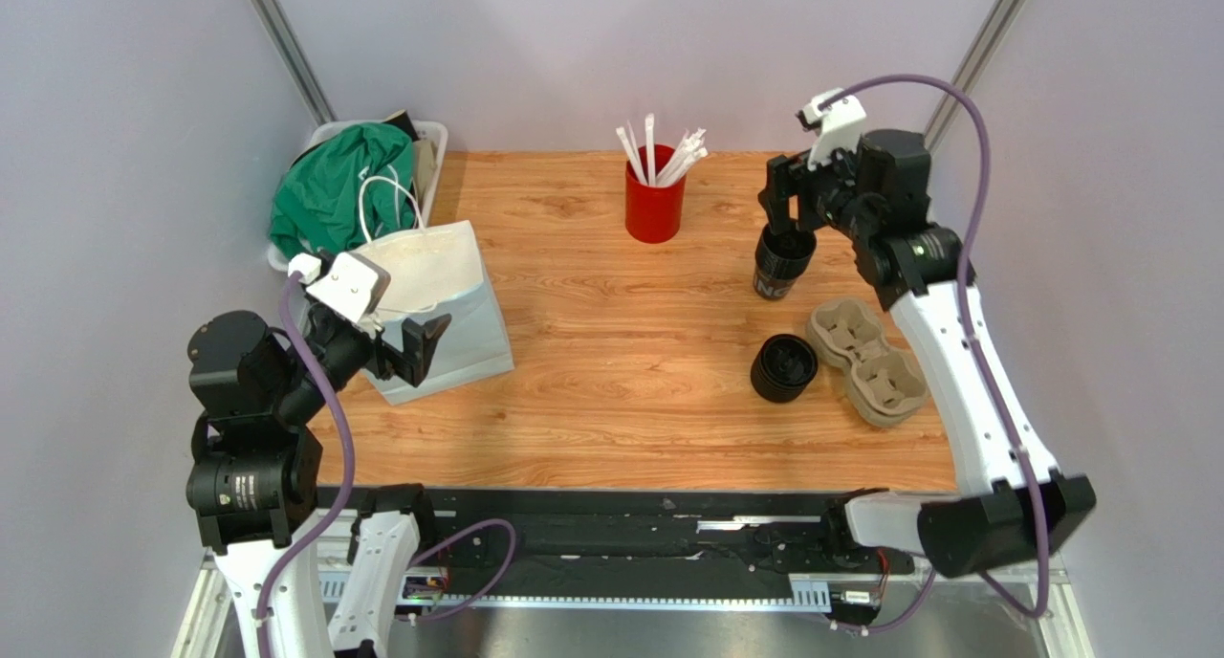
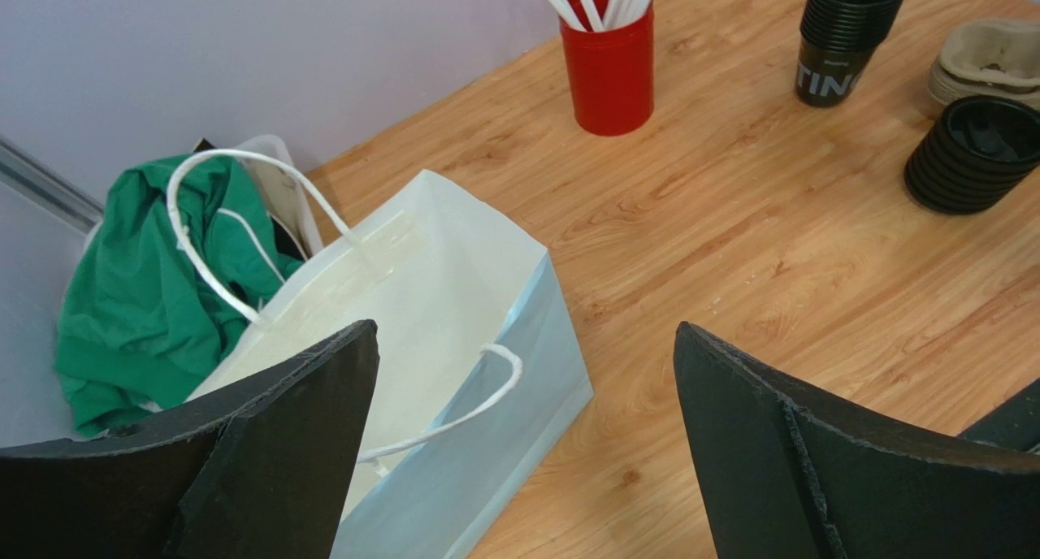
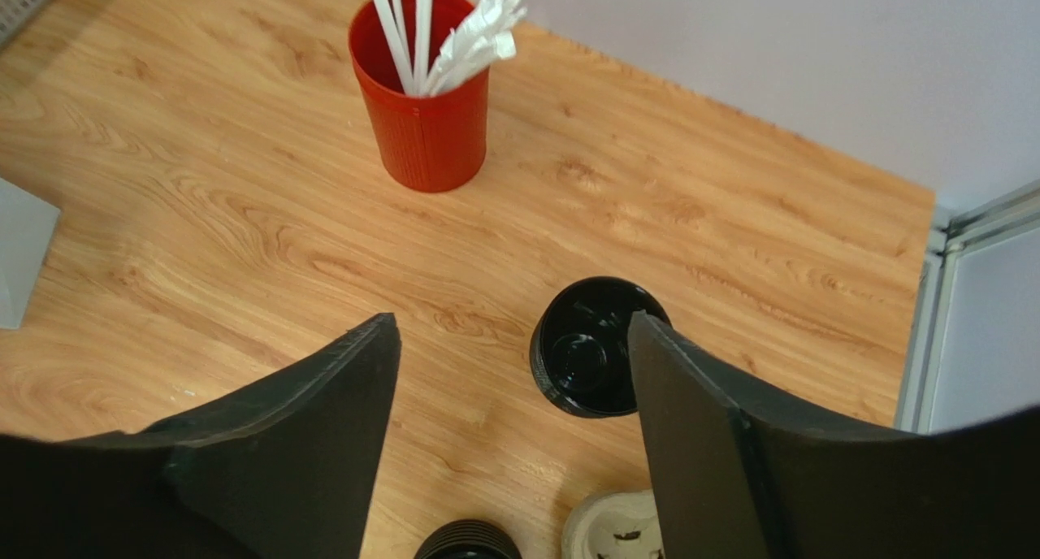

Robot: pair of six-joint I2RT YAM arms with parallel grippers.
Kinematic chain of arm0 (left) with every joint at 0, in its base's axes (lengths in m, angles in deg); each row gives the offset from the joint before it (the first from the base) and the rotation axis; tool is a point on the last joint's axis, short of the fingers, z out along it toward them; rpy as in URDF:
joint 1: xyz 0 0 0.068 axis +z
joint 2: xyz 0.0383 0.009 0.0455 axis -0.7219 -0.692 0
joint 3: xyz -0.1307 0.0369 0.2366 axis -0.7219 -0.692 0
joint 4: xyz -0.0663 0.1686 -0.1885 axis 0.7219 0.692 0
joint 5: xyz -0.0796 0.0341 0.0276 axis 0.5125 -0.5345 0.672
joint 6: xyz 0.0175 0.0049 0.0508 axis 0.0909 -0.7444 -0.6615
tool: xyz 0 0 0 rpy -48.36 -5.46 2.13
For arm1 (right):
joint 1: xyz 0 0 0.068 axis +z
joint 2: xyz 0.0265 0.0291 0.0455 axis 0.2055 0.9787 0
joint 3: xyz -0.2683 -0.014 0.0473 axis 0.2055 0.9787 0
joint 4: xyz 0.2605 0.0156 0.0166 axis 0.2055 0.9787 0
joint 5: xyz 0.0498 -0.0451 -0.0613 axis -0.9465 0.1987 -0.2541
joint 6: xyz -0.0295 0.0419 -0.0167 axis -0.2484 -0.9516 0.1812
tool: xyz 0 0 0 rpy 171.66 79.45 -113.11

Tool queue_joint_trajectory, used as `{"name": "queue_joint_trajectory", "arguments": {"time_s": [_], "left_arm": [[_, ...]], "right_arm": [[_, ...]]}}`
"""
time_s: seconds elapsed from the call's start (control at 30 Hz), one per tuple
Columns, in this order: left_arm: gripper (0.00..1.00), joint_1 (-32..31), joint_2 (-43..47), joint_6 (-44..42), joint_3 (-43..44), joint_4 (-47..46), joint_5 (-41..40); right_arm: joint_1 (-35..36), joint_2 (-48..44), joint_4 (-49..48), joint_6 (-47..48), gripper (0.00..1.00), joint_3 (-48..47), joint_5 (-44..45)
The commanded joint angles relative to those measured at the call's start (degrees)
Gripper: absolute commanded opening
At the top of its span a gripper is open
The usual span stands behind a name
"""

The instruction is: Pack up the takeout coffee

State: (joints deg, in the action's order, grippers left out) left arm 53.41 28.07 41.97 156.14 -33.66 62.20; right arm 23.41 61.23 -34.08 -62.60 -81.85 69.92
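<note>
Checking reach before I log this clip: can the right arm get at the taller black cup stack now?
Probably yes. The right gripper hovers open just above the cup stack, whose open top shows between its jaws. The red cup and the carrier stand clear of it.

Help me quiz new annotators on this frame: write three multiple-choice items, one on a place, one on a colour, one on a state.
1. Where does the pulp cup carrier lie?
A. at the table's left edge
B. at its right edge, beside the low black stack
C. at its far edge

2. What colour is the cup holding the white straws?
A. red
B. green
C. black

3. How is the left gripper?
A. shut on a straw
B. open, holding nothing
C. shut on the carrier

Answers:
1 B: the top view shows it just right of that stack.
2 A: it is red in every view.
3 B: its fingers stand wide apart in its wrist view.
</note>
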Motion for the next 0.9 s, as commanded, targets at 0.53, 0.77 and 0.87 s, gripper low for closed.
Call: {"name": "queue_joint_trajectory", "arguments": {"time_s": [0.53,0.77,0.87], "left_arm": [[0.99,1.6,1.3,0.1,-5.7,-1.2,4.2],[0.99,2.0,0.9,1.0,-6.4,-2.0,5.4],[0.99,2.0,1.1,1.0,-6.6,-2.3,5.2]], "right_arm": [[0.0,16.5,7.3,2.7,0.42,-2.1,1.3],[-1.4,18.0,7.4,3.5,0.41,-1.3,1.0],[-2.0,18.4,7.4,3.5,0.41,-1.0,0.2]]}}
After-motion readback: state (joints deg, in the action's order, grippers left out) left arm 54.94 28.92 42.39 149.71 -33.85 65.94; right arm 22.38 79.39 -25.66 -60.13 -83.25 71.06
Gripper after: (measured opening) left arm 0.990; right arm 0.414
